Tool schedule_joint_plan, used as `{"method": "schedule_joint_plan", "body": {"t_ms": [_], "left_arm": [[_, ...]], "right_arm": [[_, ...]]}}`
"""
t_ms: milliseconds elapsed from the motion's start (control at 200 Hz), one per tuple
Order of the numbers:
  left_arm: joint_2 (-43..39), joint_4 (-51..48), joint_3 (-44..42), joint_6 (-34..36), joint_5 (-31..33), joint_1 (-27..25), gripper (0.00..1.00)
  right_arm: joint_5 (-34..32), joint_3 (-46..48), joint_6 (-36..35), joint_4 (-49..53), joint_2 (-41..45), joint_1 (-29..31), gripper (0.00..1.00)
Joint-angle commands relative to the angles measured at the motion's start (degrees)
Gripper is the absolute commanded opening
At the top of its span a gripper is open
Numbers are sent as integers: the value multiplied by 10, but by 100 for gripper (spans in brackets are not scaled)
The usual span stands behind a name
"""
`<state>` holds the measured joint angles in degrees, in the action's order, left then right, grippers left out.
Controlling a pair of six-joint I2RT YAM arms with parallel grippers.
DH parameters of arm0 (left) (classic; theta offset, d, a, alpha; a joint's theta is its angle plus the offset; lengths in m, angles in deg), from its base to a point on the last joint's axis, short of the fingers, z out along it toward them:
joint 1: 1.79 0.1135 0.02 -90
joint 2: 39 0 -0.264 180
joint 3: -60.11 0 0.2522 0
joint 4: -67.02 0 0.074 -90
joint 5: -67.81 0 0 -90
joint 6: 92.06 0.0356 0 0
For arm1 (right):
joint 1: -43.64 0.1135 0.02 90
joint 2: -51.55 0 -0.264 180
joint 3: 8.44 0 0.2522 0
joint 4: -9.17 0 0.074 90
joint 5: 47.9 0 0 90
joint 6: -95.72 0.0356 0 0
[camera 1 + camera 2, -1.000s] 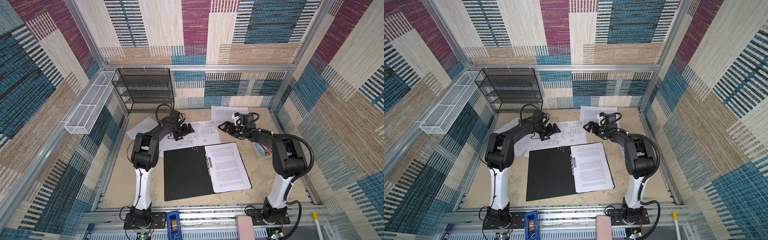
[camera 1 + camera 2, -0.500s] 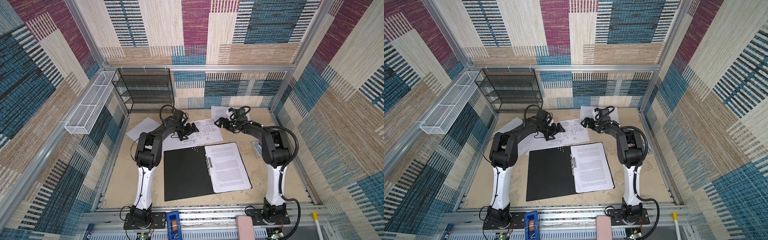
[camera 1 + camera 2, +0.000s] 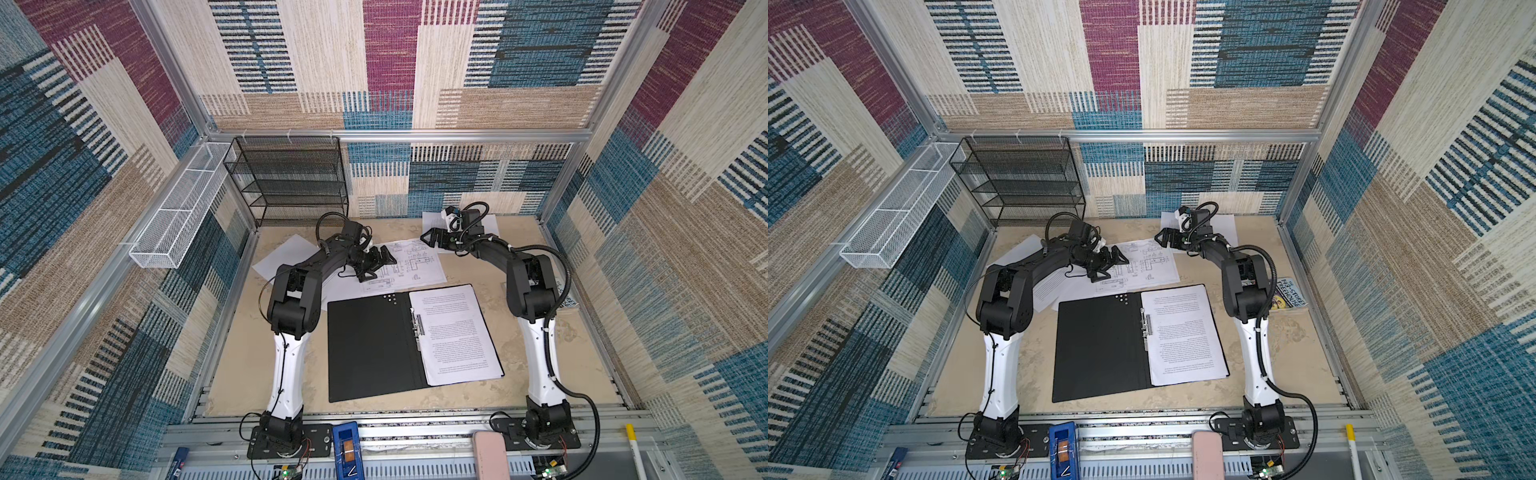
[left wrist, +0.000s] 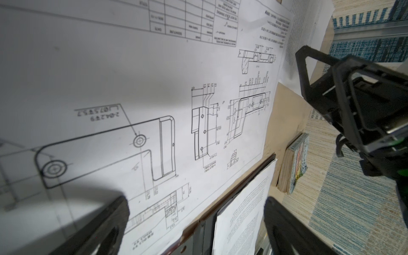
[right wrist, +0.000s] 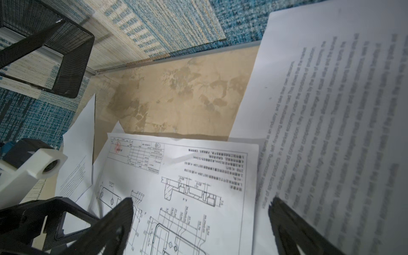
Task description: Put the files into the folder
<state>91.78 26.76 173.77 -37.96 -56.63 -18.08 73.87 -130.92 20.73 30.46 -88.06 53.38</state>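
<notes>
One file (image 3: 454,334) is lying in the folder (image 3: 365,345), more waiting at twelve o'clock; my left hand (image 3: 380,268), right hand (image 3: 430,243) are hanging released.

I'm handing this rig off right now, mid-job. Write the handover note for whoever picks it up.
Left gripper: open, empty, low over the technical drawing sheet.
Right gripper: open, empty, at the far edge of that drawing, near the printed text sheet by the back wall.
Folder: open flat at table centre, black inside up.
Done: one printed page lies on its right half.
Left: the drawing, the back text sheet, and the loose sheets under the left arm go in. Leave the paperback book alone.
</notes>
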Motion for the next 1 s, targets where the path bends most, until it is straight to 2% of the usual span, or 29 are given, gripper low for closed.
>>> {"method": "schedule_joint_plan", "body": {"t_ms": [0, 175, 496, 581, 691, 781, 871, 992], "left_arm": [[14, -57, -11, 15, 46, -1, 98], [15, -58, -13, 19, 48, -1, 98], [18, -50, -18, 10, 43, 0, 98], [18, -50, -18, 11, 44, 1, 98], [18, -49, -20, 10, 43, 1, 98], [18, -49, -22, 10, 43, 3, 98], [20, -48, -24, 10, 42, 5, 98], [22, -44, -28, 8, 40, 7, 98]], "right_arm": [[27, -53, -23, 3, -35, -4, 97], [62, -139, -37, 45, -87, -3, 94], [88, -168, -45, 80, -111, -3, 89], [77, -166, -49, 87, -110, -2, 87], [69, -121, -47, 48, -78, -3, 88], [36, -110, -46, 40, -60, -3, 88], [16, -113, -46, 40, -58, -3, 89], [31, -155, -46, 70, -87, -4, 89]]}}
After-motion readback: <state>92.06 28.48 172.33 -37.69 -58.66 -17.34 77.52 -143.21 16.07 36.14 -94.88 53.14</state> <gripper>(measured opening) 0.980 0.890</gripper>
